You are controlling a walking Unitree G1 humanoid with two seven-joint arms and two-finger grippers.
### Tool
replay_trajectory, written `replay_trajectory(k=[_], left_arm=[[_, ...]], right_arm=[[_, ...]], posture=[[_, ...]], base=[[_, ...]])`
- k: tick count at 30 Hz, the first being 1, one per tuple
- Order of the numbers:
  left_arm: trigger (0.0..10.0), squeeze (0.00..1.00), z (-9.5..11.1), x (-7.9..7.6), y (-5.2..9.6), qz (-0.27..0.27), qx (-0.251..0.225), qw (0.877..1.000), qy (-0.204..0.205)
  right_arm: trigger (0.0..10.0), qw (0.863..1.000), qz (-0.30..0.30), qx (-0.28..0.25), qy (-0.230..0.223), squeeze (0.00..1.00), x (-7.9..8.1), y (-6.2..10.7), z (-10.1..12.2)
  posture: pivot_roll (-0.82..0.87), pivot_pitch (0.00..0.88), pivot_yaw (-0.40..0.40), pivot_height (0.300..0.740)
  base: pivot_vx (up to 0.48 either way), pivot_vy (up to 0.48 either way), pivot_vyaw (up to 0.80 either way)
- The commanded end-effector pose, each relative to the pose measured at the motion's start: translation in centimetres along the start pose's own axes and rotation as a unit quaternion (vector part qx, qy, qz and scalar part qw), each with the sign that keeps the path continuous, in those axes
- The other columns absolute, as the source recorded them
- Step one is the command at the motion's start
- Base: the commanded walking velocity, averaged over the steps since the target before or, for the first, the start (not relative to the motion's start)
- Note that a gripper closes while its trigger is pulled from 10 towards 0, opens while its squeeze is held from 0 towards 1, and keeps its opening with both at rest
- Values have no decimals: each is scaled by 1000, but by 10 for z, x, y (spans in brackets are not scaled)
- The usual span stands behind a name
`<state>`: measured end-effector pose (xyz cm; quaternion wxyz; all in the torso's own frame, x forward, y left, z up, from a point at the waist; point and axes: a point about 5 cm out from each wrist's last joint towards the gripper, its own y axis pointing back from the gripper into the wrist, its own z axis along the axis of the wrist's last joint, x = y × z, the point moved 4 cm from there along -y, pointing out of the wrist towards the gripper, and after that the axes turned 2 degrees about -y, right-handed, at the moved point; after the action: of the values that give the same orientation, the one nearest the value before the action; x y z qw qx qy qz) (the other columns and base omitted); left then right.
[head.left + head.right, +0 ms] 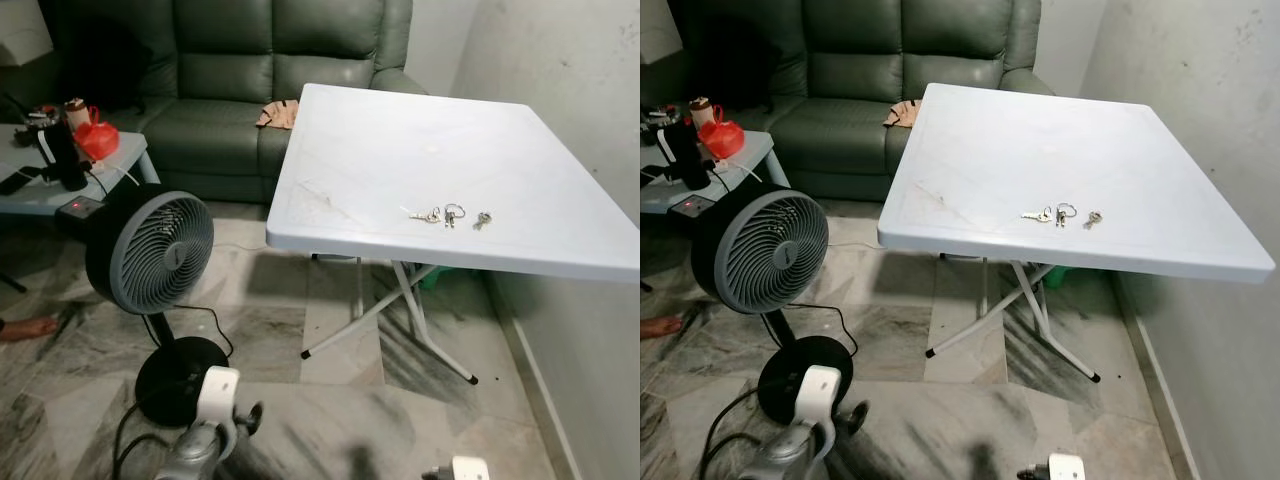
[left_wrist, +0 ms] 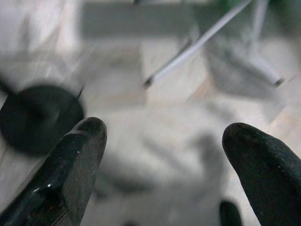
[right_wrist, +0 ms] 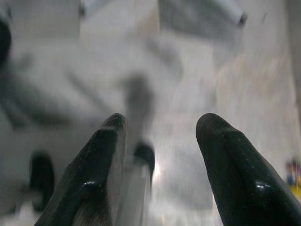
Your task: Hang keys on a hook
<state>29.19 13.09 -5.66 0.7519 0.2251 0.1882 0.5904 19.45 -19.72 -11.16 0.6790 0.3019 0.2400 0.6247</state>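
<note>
Small metal keys [image 1: 446, 215] lie in a loose row near the front edge of the smooth white plastic folding table [image 1: 350, 140]. Left gripper [image 2: 160, 155] and right gripper [image 3: 160, 141] hang low over the veined marble floor [image 1: 330, 400], rounded black fingers spread, gripping nothing

This is a home living room. A dark green leather sofa [image 1: 250, 90] stands along the back, with a low side table [image 1: 60, 185] cluttered with small items beside it. A grey pedestal fan [image 1: 150, 250] stands on the marble-patterned tile floor [image 1: 330, 400], next to a white folding table [image 1: 440, 160] set against a plain wall [image 1: 570, 90].
</note>
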Motion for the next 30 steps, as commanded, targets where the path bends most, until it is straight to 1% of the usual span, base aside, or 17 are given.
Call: replay_trajectory(k=[1, 2, 3, 6, 9, 11, 13, 15, 16, 18, 19, 20, 21, 23, 27, 28, 30], left_arm=[[10000, 0, 23, 2, -4, -4, -43, 999, -11], [10000, 0, 33, 2, -5, -6, -59, 998, -10], [10000, 0, 42, 2, -7, -7, -72, 997, -8], [10000, 0, 61, 2, -9, -13, -101, 995, 7], [10000, 0, 95, 5, -10, -11, -157, 988, -3], [10000, 0, 99, 5, -10, -13, -162, 987, 0], [10000, 0, 126, 6, -7, -16, -213, 977, -16], [10000, 0, 128, 6, -6, -16, -220, 975, -19], [10000, 0, 134, 5, -4, -20, -238, 971, -22], [10000, 0, 136, 5, -3, -21, -244, 969, -22], [10000, 0, 142, 5, 1, -21, -263, 964, -19], [10000, 0, 145, 4, 2, -23, -270, 962, -17], [10000, 0, 153, 3, 6, -24, -292, 956, -19], [10000, 0, 155, 2, 8, -25, -299, 954, -22], [10000, 0, 173, 1, 20, -31, -343, 938, -24], [10000, 0, 179, 3, 25, -23, -360, 932, -35], [10000, 0, 191, 5, 35, -15, -382, 923, -31]], right_arm=[[10000, 999, 2, -52, -9, 0, -3, -4, 27], [10000, 998, 5, -69, -8, 31, -2, -6, 36], [10000, 996, 8, -86, -11, 1000, -2, -7, 45], [10000, 992, 17, -122, -11, 1000, 0, -8, 63], [10000, 984, 30, -175, 4, 1000, 3, -8, 90], [10000, 982, 33, -183, 5, 1000, 3, -7, 94], [10000, 968, 51, -247, 17, 1000, 10, -2, 122], [10000, 965, 54, -255, 18, 1000, 11, -1, 125], [10000, 958, 60, -278, 16, 1000, 14, 3, 134], [10000, 956, 61, -286, 17, 1000, 15, 4, 136], [10000, 946, 65, -318, 18, 1000, 19, 11, 147], [10000, 941, 68, -332, 16, 1000, 21, 14, 152], [10000, 930, 74, -361, 11, 1000, 26, 22, 164], [10000, 926, 78, -370, 12, 1000, 29, 25, 167], [10000, 903, 96, -417, 15, 1000, 44, 45, 187], [10000, 896, 105, -430, 17, 1000, 49, 51, 193], [10000, 881, 120, -457, 16, 1000, 59, 66, 206]], posture=[[-113, 0, -29, 740], [-113, 0, -29, 740], [-113, 0, -29, 740], [-113, 0, -29, 740], [-104, 0, -35, 740], [-104, 0, -35, 740], [-106, 0, -32, 740], [-113, 0, -29, 740], [-120, 3, -26, 740], [-123, 6, -23, 740], [-124, 10, -22, 740], [-124, 10, -22, 740], [-124, 10, -22, 740], [-126, 14, -22, 740], [-126, 21, -21, 740], [-126, 21, -21, 740], [-127, 22, -20, 740]], base=[[0, 0, 0], [0, 0, 0], [0, 0, 0], [0, 0, 0], [0, 0, 0], [0, 0, 0], [0, 0, 0], [0, 0, 0], [0, 0, 0], [0, 0, 0], [0, 0, 0], [0, 0, 0], [0, 0, 0], [0, 0, 0], [0, 0, 0], [0, 0, 0], [0, 0, 0]])
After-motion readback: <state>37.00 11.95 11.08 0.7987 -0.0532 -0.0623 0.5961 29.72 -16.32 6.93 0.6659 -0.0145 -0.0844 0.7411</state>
